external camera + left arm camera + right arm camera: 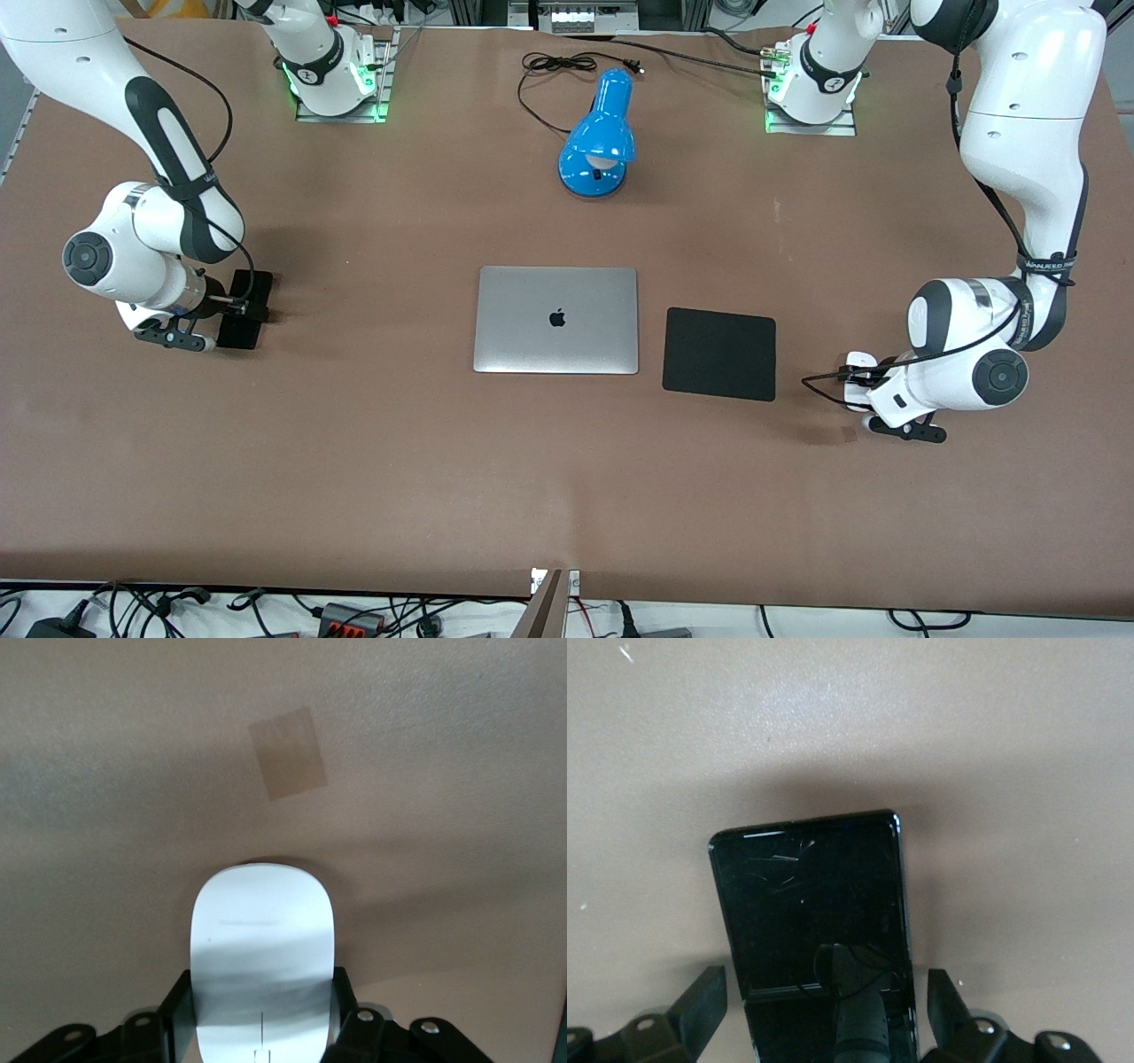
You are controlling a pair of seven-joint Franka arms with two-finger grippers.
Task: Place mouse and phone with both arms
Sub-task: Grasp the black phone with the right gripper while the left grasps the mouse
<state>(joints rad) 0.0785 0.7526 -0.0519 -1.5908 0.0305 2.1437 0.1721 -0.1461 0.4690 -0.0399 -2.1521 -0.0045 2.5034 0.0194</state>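
The white mouse [262, 939] lies on the brown table at the left arm's end, mostly hidden under the wrist in the front view [858, 361]. My left gripper [259, 1010] is low over it [856, 388], with both fingers pressed against the mouse's sides. The black phone [811, 904] lies flat on the table at the right arm's end [239, 332]. My right gripper [824, 1001] is down around the phone [232, 312]. Its fingers [704, 997] stand apart from the phone's edges, with table showing in the gaps.
A closed silver laptop [556, 320] lies mid-table with a black mouse pad [719, 353] beside it toward the left arm's end. A blue desk lamp [599, 133] and its black cable [567, 64] sit near the bases. A darker patch [288, 753] marks the table by the mouse.
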